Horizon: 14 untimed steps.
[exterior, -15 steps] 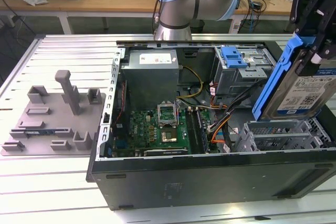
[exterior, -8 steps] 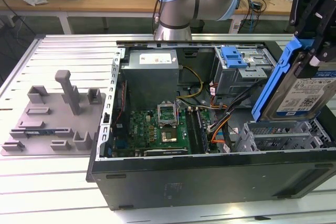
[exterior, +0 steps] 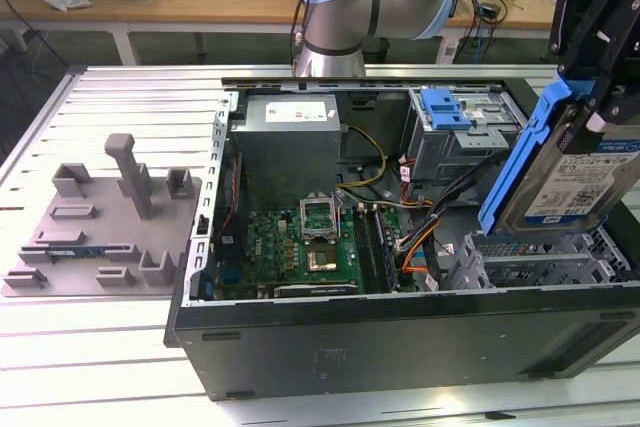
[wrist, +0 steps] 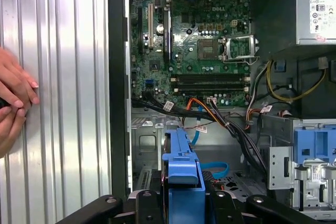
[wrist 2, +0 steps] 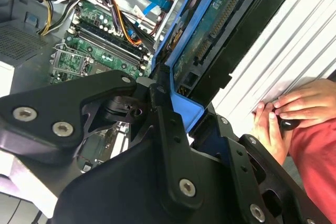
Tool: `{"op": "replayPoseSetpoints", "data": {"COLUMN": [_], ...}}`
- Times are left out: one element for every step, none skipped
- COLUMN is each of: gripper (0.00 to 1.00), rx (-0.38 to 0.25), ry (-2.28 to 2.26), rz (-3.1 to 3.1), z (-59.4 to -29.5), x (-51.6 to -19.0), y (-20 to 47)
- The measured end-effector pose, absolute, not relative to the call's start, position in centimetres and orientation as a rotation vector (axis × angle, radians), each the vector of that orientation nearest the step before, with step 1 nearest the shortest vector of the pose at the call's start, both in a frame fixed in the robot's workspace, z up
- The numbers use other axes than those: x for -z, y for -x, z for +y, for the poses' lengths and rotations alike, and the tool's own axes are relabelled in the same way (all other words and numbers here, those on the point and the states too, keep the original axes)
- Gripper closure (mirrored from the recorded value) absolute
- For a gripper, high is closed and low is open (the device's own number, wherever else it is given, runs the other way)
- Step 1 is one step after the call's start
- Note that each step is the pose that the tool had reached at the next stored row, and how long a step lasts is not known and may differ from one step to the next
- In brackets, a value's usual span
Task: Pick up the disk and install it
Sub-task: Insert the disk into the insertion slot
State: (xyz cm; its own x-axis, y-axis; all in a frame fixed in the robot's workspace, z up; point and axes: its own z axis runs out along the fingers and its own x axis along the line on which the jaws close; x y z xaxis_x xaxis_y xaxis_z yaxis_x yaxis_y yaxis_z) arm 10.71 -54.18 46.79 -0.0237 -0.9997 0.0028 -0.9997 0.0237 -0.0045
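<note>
One black gripper (exterior: pixel 600 97) hangs over the end of the case at the exterior view's right, its jaws clamped on the disk (exterior: pixel 570 187), a flat rectangular silver hard drive with a white-and-blue label framed by a blue plastic carrier. We see the disk held tilted, its lower end close above a silver perforated metal bay (exterior: pixel 545 262) inside the open black tower case (exterior: pixel 400 342), which lies on its side on a ribbed grey metal table (exterior: pixel 120 97). We cannot tell whether the disk touches that bay. Within the case we find a green motherboard (exterior: pixel 300 247), a large grey box with a white sticker (exterior: pixel 290 137) and a grey metal drive cage with a blue plastic handle (exterior: pixel 455 122). A grey plastic fixture (exterior: pixel 110 217) sits on the table beside the case. In the second wrist view a person's hands (wrist 2: pixel 275 119) are at the table's edge, away from the case.
</note>
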Motion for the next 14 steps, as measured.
{"op": "replayPoseSetpoints", "data": {"gripper": [0.63, 0.63, 0.63, 0.63, 0.63, 0.63, 0.63, 0.63, 0.63, 0.63, 0.63, 0.63, 0.63, 0.63], "rx": [0.008, 0.008, 0.008, 0.008, 0.008, 0.008, 0.008, 0.008, 0.008, 0.008, 0.008, 0.008, 0.008, 0.008], "ry": [2.194, 2.194, 2.195, 2.195, 2.195, 2.195, 2.195, 2.195, 2.195, 2.195, 2.195, 2.195, 2.195, 2.195], "rz": [2.247, 2.247, 2.246, 2.246, 2.246, 2.246, 2.246, 2.246, 2.246, 2.246, 2.246, 2.246, 2.246, 2.246], "z": [-54.17, -54.18, -54.17, -54.17, -54.18, -54.18, -54.17, -54.17, -54.17, -54.17, -54.17, -54.17, -54.17, -54.17], "x": [-46.77, -46.73, -46.70, -46.64, -46.59, -46.55, -46.48, -46.41, -46.37, -46.34, -46.24, -46.18, -46.15, -46.10], "y": [-10.72, -10.75, -10.77, -10.78, -10.78, -10.78, -10.78, -10.78, -10.78, -10.78, -10.78, -10.78, -10.78, -10.78]}}
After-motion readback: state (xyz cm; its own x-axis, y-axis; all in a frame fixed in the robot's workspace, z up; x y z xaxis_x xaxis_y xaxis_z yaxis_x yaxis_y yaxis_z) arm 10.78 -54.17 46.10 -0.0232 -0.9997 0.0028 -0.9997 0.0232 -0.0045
